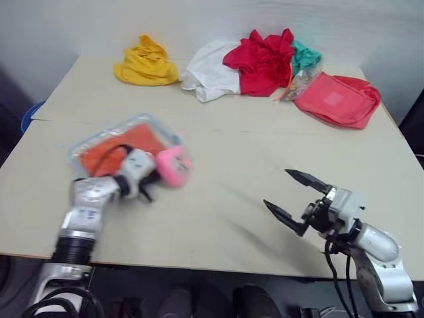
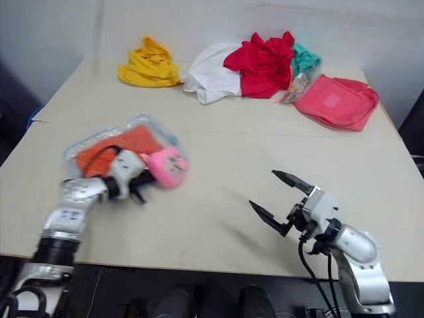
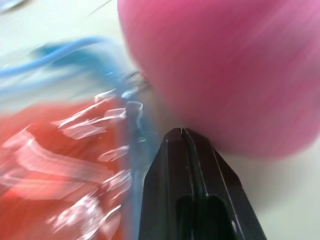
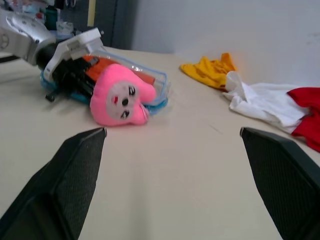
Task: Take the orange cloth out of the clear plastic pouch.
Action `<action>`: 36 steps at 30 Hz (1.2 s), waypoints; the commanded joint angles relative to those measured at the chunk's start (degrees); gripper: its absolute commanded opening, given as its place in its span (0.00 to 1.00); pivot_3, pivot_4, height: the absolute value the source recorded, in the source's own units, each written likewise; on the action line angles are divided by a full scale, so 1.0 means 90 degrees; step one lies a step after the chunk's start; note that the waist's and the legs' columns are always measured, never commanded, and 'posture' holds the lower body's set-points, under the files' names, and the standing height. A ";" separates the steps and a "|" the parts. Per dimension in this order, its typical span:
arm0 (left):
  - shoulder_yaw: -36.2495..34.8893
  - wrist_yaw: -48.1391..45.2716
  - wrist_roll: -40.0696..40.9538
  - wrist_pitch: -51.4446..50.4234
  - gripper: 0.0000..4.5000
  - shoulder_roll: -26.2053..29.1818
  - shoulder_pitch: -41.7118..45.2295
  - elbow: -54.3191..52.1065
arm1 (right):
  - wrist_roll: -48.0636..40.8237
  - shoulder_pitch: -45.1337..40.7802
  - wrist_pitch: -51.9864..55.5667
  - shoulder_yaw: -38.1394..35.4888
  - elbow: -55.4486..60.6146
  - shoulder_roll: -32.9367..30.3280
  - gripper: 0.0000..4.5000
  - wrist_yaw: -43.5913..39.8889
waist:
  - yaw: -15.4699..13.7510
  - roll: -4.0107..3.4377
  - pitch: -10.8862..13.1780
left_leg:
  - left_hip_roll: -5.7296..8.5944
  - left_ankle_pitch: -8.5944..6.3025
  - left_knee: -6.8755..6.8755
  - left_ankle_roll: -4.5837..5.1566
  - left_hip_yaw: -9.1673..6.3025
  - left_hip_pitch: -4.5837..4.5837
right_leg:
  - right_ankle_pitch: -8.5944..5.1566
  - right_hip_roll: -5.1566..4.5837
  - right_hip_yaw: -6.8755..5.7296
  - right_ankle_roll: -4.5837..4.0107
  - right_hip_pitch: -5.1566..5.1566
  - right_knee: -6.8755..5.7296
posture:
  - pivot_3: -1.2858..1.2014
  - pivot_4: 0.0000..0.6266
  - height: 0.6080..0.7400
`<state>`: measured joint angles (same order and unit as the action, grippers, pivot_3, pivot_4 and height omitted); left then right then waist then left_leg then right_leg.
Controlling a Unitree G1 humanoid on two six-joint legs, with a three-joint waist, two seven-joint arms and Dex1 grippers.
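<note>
Nearest, at the right, the right hand (image 1: 299, 196) hovers over the worktop (image 1: 225, 139) with its fingers spread wide, holding nothing. At near left, the left hand (image 3: 183, 134) has its fingers pressed together at the near right edge of the clear plastic pouch (image 1: 152, 126), beside the pink plush charm (image 1: 173, 165). Inside the pouch lies the orange cloth (image 1: 136, 140). Along the far edge lie a yellow cloth heap (image 1: 146, 65), a white cloth (image 1: 211, 71), a bright red garment (image 1: 263, 58) and a coral-pink fabric bag (image 1: 338, 99).
</note>
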<state>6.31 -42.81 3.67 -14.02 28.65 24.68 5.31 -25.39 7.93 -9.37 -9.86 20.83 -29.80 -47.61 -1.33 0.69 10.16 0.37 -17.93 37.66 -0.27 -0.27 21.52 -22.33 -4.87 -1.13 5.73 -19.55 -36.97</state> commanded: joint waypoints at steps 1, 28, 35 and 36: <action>0.0756 -0.0112 -0.0313 0.0190 0.00 -0.0420 0.0285 -0.0202 | -0.0136 0.0405 0.0140 -0.0487 0.0488 -0.0132 1.00 0.0217 | 0.0009 -0.0002 0.0001 | -0.0005 0.0001 0.0001 -0.0002 0.0003 -0.0002 | 0.0000 0.0008 0.0002 0.0000 -0.0001 0.0002 | 0.52 0.24 1.00; -0.1430 0.0915 -0.0539 0.0657 0.95 0.0857 -0.2205 -0.1790 | -0.0344 0.0188 0.0254 0.0170 0.0609 -0.0025 1.00 -0.0127 | 0.0115 -0.0009 0.0003 | -0.0014 0.0010 -0.0028 -0.0016 -0.0010 -0.0029 | 0.0000 0.0015 0.0020 -0.0001 0.0015 0.0026 | 0.52 0.24 1.00; -0.0824 0.0940 -0.0818 0.0234 0.91 0.0807 -0.1599 -0.1320 | -0.0351 -0.0059 0.0412 0.0336 0.0634 0.0005 1.00 -0.0054 | 0.0124 -0.0010 0.0003 | -0.0012 0.0011 -0.0033 -0.0017 -0.0011 -0.0029 | 0.0000 0.0014 0.0016 -0.0001 0.0015 0.0026 | 0.52 0.24 1.00; -0.0774 0.0967 -0.0866 0.0165 0.86 0.0803 -0.1532 -0.1279 | -0.0352 -0.0079 0.0433 0.0346 0.0642 0.0013 1.00 -0.0037 | 0.0130 -0.0010 0.0003 | -0.0013 0.0011 -0.0032 -0.0018 -0.0011 -0.0029 | 0.0000 0.0015 0.0016 -0.0001 0.0014 0.0025 | 0.52 0.24 1.00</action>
<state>-1.65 -34.39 -2.99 -11.21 36.09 10.36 -6.77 -27.29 7.51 -5.71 -6.74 25.09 -30.11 -48.34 -0.16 0.60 10.19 0.26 -17.84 37.36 -0.43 -0.36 21.25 -22.33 -4.73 -0.99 5.72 -19.42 -36.76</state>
